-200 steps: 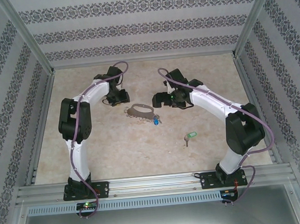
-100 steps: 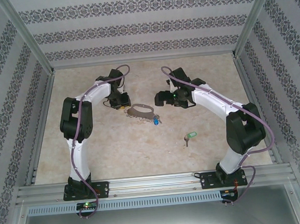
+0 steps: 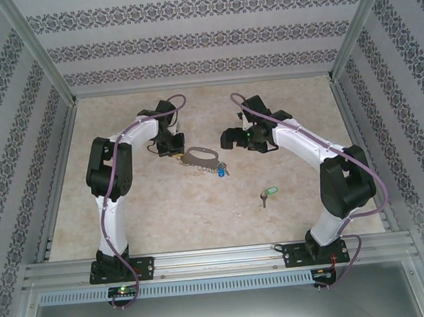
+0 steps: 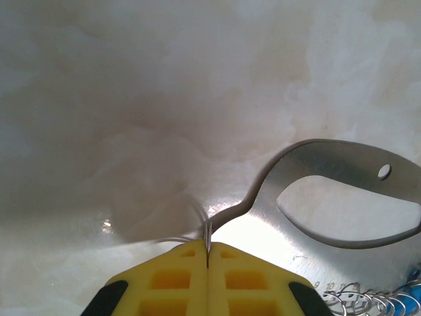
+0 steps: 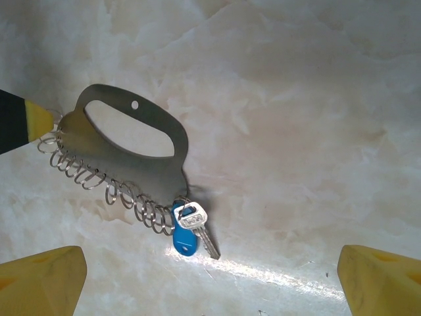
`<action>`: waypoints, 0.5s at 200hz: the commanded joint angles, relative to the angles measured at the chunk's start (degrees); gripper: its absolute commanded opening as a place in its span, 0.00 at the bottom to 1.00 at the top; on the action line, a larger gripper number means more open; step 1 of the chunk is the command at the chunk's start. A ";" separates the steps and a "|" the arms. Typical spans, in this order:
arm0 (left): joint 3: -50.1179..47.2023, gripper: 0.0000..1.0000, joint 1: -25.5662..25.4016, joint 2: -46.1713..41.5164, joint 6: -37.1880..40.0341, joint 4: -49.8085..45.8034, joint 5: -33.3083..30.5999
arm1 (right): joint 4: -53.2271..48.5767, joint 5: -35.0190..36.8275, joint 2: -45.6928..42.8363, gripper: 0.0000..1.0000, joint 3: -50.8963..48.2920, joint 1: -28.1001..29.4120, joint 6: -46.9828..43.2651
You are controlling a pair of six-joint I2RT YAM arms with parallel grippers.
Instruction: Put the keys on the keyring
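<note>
Left hand (image 4: 207,253) closed since earlier — pinching keyring (image 4: 342,161) tip, right hand (image 5: 210,280) wide open, empty

Robot lab test booth, aluminium frame (image 3: 205,258) along the bottom, patterned wall panels (image 3: 202,38) across the top, marble-look tabletop (image 3: 179,212) at centre.

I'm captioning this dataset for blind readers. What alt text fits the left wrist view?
The left gripper, yellow-padded, is shut on a small wire ring at the end of the keyring, a flat grey metal plate with an elongated cut-out and a small hole, lying on a pale marbled table. Small wire rings line its edge at bottom right.
</note>
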 commanded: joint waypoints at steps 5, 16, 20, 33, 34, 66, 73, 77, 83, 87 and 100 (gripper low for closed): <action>0.76 0.00 -0.47 -0.60 2.31 -1.74 -0.90 | -0.06 -0.01 -1.06 0.98 -0.99 -0.28 0.83; 0.73 0.00 -0.53 -1.84 3.45 -2.21 -1.08 | -0.32 0.12 -1.42 0.98 -0.90 -0.32 0.34; 0.62 0.00 -0.56 -2.48 3.90 -2.35 -1.06 | -0.36 0.08 -1.62 0.98 -0.90 -0.41 0.05; 0.01 0.00 -0.68 -4.86 6.05 -2.63 -0.96 | -0.23 -1.17 -2.84 0.98 -1.06 -0.76 -1.41; -0.09 0.00 -0.70 -5.06 6.23 -2.56 -0.92 | -0.19 -1.25 -3.05 0.98 -1.11 -0.78 -1.60; -6.59 0.00 -1.50 -17.39 14.92 3.57 7.65 | 7.50 -12.21 -11.24 0.96 -4.75 -0.78 -7.64; -8.83 0.00 -1.66 -20.93 16.15 6.54 11.17 | 8.98 -14.79 -13.06 0.94 -5.25 -0.88 -8.21; -10.08 0.00 -1.71 -22.84 16.75 8.50 13.77 | 9.62 -16.01 -14.00 0.93 -5.37 -0.85 -8.56; -12.32 0.00 -1.76 -25.89 17.57 11.62 17.84 | 10.30 -17.92 -15.18 0.91 -5.29 -0.90 -9.00; -13.69 0.00 -1.77 -27.81 18.01 13.99 20.81 | 10.75 -18.86 -15.84 0.90 -5.29 -0.92 -9.08; -17.46 0.00 -1.62 -32.81 17.41 21.34 28.26 | 12.15 -21.97 -17.42 0.86 -4.54 -1.01 -9.01</action>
